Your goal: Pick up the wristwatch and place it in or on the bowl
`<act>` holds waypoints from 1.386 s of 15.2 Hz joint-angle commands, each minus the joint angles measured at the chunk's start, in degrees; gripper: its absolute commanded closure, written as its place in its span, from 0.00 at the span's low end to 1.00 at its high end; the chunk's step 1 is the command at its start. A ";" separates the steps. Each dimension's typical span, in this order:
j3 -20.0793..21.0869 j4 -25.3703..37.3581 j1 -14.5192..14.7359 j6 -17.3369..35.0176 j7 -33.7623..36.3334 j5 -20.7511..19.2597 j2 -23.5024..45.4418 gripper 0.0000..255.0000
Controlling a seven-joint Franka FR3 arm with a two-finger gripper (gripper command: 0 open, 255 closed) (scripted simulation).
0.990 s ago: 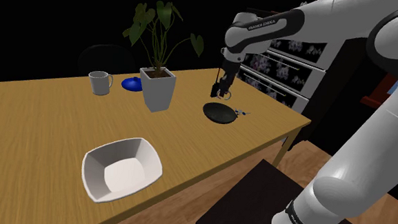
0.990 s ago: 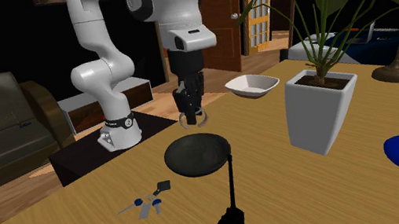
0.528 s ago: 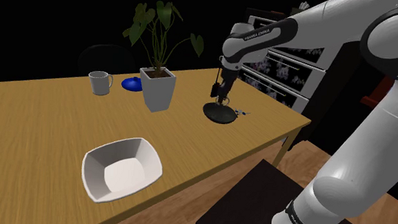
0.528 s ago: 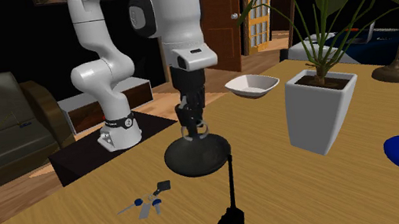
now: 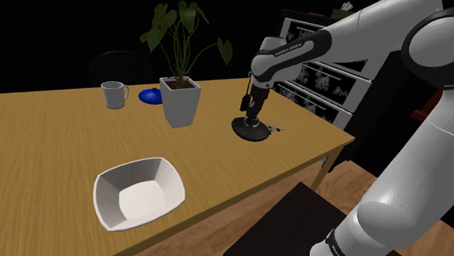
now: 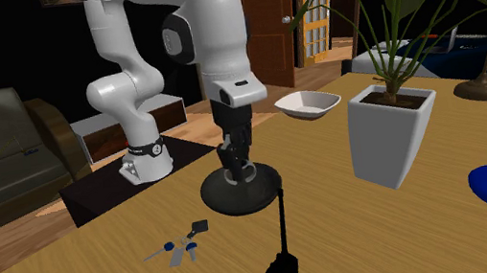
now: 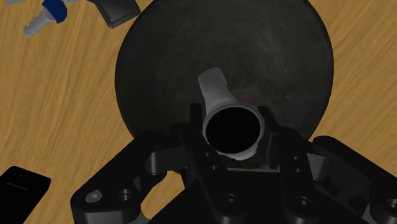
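My black gripper [image 7: 232,130] is shut on a grey wristwatch [image 7: 219,95] with a black round face, clasped between the fingers [image 7: 197,124]. It hangs straight down just over the middle of a dark round bowl [image 7: 159,70]. In the shoulder view the gripper [image 5: 252,115] stands low above the dark bowl [image 5: 241,132] near the table's right end. The second exterior view shows the gripper [image 6: 236,168] almost touching the dark bowl [image 6: 213,197], with the watch [image 6: 239,172] at the fingertips.
A white square bowl [image 5: 138,193] sits near the table's front edge. A white plant pot [image 5: 179,101], a mug [image 5: 113,95] and a blue plate [image 5: 150,96] stand behind. Keys [image 6: 177,250] and a black handset [image 6: 282,270] lie beside the dark bowl.
The gripper has come down with the watch, from above the dark bowl's edge to low over its middle. Its fingers stayed shut.
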 commanded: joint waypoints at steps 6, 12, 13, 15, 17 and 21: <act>0.01 -0.12 0.01 0.19 0.02 0.01 0.05 0.00; 0.01 0.86 0.02 -1.67 0.12 -0.13 -0.83 0.00; 0.00 1.92 0.02 -3.53 0.20 -0.25 -1.65 0.00; 0.00 4.00 0.02 -6.87 0.33 -0.43 -2.91 0.00; 0.00 3.99 0.02 -6.87 0.33 -0.43 -2.92 0.00; 0.00 4.00 0.02 -6.87 0.33 -0.43 -2.91 0.00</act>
